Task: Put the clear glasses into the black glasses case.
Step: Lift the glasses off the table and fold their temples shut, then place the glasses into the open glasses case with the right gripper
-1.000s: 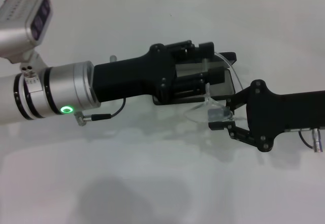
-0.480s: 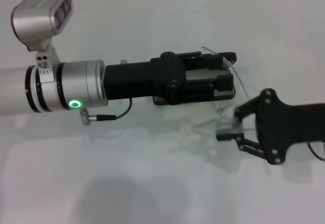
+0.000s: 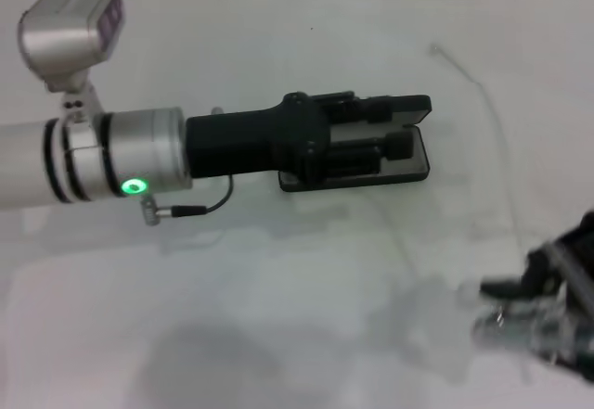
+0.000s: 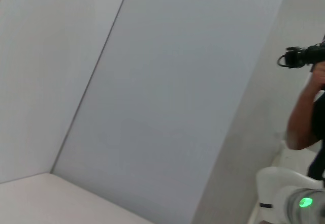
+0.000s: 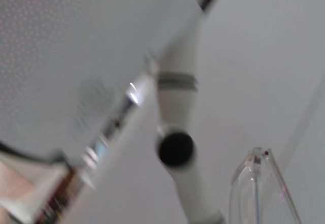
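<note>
Overhead, the left gripper (image 3: 394,135) lies over the open black glasses case (image 3: 419,164); its fingers are part open. Well apart, the right gripper (image 3: 524,321) holds the clear glasses (image 3: 445,321), blurred. Up close, the right wrist view shows them just beside that gripper.

Glossy see-through plastic clear glasses (image 5: 259,183); matt hard black glasses case (image 3: 408,170).

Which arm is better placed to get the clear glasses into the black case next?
Probably the right. Its pincer holds the clear glasses, lifted near the table's front-right. The left pincer is over the open black glasses case.
</note>
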`<state>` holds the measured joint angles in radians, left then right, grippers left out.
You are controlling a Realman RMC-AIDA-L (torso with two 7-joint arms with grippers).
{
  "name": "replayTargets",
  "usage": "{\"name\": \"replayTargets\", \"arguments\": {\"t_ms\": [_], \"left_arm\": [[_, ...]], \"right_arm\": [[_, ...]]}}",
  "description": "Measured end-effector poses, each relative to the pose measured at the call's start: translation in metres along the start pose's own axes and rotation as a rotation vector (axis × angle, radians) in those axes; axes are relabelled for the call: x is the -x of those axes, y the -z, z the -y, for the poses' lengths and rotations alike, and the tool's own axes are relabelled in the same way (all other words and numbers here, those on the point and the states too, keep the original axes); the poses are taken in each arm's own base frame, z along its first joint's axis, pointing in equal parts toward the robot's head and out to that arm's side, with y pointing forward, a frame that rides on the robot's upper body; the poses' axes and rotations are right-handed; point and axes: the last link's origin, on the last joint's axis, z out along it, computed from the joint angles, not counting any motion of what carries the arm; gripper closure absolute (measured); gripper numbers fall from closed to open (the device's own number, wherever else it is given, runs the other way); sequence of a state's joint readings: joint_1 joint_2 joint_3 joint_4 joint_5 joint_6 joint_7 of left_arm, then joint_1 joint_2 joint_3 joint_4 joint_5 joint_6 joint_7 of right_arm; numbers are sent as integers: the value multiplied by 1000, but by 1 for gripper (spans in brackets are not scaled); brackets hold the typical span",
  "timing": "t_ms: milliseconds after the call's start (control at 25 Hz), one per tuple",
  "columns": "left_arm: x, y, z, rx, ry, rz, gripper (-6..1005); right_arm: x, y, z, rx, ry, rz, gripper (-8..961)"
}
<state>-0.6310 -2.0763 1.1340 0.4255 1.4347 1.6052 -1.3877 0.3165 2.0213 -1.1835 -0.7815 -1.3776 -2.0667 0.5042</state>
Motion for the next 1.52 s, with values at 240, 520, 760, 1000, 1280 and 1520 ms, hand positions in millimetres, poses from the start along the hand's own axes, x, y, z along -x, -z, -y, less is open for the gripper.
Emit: {"name": "replayTargets", "arguments": {"t_ms": [240, 520, 760, 1000, 1280, 1520], "left_arm": [[-3, -14, 4, -12, -44, 1, 341], [-2, -11, -1, -6, -115, -87, 341], [1, -3, -9, 6, -183, -133, 340], [1, -5, -9, 12, -201, -128, 339], [0, 14, 10, -179, -240, -190, 338], [-1, 37, 26, -334, -245, -216, 337]], "right_arm": [[-23, -37, 7, 122, -249, 83, 835], [-49, -53, 23, 76, -482, 10, 836], [-60, -48, 33, -4, -603, -76, 836], [-64, -48, 36, -1, -615, -115, 837], [-68, -24, 35, -25, -523, -276, 837], [-92, -21, 41, -142, -325, -663, 834]]}}
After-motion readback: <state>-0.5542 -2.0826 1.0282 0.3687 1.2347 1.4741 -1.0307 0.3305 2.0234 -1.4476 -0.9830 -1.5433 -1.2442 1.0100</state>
